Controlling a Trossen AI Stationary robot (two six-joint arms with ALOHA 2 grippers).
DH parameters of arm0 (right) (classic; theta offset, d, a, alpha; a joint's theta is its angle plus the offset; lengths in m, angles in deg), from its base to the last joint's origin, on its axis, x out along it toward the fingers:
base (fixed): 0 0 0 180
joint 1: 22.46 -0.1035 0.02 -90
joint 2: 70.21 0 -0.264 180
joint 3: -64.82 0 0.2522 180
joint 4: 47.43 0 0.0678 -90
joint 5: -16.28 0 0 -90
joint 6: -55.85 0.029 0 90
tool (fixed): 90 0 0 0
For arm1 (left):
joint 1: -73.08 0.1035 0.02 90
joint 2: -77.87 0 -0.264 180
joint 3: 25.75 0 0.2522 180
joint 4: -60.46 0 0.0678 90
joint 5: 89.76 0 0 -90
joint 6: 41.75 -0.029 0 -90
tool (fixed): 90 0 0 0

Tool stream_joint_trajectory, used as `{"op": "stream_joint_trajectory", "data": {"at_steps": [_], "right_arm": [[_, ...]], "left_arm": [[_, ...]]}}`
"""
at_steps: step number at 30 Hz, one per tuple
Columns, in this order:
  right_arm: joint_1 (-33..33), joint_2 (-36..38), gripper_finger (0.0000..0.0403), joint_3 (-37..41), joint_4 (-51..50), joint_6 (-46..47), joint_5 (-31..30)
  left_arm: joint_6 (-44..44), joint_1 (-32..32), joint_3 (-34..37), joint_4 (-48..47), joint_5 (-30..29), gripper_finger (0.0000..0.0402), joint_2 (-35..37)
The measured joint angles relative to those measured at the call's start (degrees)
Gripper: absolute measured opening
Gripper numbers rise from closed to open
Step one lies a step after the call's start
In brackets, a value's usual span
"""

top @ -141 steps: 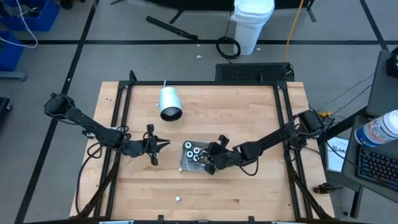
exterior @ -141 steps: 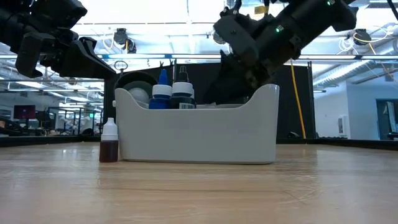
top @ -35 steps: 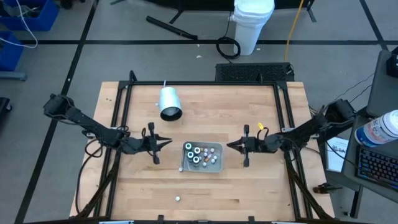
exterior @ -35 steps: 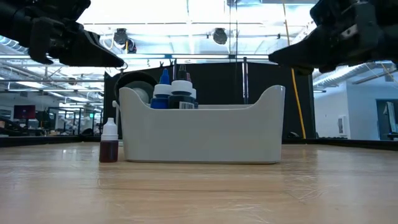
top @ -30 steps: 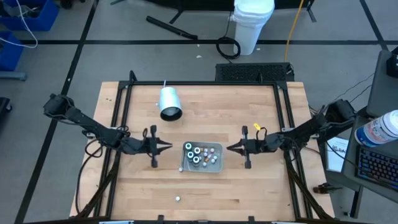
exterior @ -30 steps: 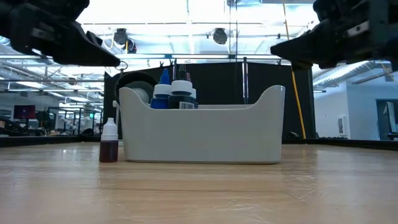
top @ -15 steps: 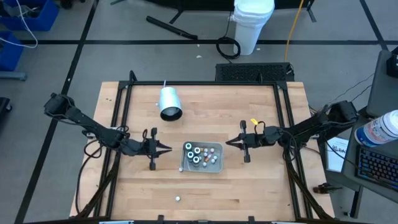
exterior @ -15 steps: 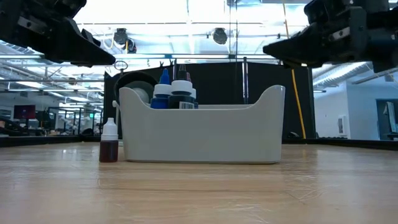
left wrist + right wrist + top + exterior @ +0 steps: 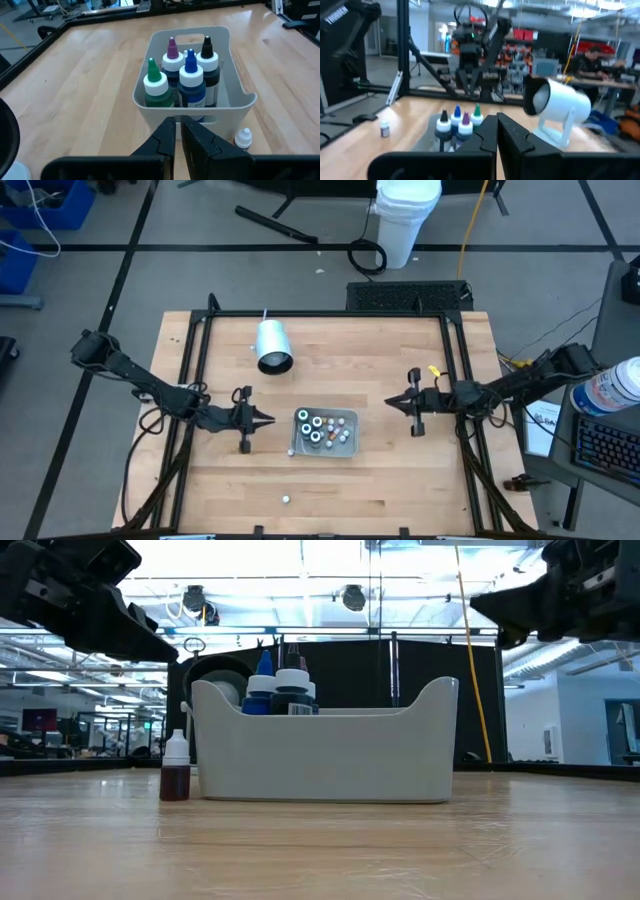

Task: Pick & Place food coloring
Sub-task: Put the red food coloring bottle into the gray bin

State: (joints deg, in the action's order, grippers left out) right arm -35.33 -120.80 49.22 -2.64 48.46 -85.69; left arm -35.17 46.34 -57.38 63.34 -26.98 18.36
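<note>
The left tool (image 9: 262,418) has its two dark, smooth fingers (image 9: 165,142) almost closed, with only a thin slit between them, and it holds nothing; it hangs above the tabletop (image 9: 330,345) just at 9 o'clock from the tray (image 9: 345,444). The right tool (image 9: 394,403) is fully closed and also holds nothing, well apart from the tray at its 3 o'clock side. The tray is a pale grey plastic box with rounded corners, smooth walls and a raised handle end. Inside it the food coloring bottles (image 9: 181,75) stand upright and close together: small round bottles with white collars and pointed caps in green, purple, blue and black. One more small bottle (image 9: 175,768) with a white cap and dark red liquid stands on the wood just beside the tray. A small white-capped bottle stands near the 6 o'clock edge of the tabletop. A white cylinder lamp (image 9: 271,346) lies toward 11 o'clock. The tabletop is light wooden planks with a black frame along the edges, and between tray and right tool the wood is open.
</note>
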Motion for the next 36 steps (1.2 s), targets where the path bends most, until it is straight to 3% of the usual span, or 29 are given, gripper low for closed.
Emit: {"op": "stream_joint_trajectory", "data": {"at_steps": [5,10,14,21,27,32,36], "right_arm": [[0.69,-1.33,0.0,-1.55,-0.49,0.57,0.08],[0.66,-1.54,0.0,-2.73,-0.64,0.23,0.17],[0.66,-1.55,0.0,-2.76,-1.03,0.15,0.15],[0.64,-1.42,0.0,-2.83,0.82,-0.23,0.2],[0.65,-1.42,0.0,-2.87,1.06,-0.51,0.2],[0.65,-1.42,0.0,-2.94,2.02,-2.0,0.17],[0.64,-1.42,0.0,-2.94,2.11,-2.28,0.17]], "left_arm": [[1.94,0.02,0.0,0.14,0.32,0.0037,0.0],[7.52,-1.24,-1.55,-0.09,7.37,0.0037,-1.65],[8.52,-5.83,-6.09,-1.37,5.22,0.0037,-7.47],[22.31,-11.4,-21.06,-21.83,4.55,0.0037,-20.81],[35.15,-12.94,-35.11,-43.6,-5.76,0.0037,-29.32],[33.06,-13.43,-43.75,-48.32,-3.74,0.0039,-34.46],[28.59,-14.0,-47.22,-48.49,-3.31,0.0068,-38.12]]}}
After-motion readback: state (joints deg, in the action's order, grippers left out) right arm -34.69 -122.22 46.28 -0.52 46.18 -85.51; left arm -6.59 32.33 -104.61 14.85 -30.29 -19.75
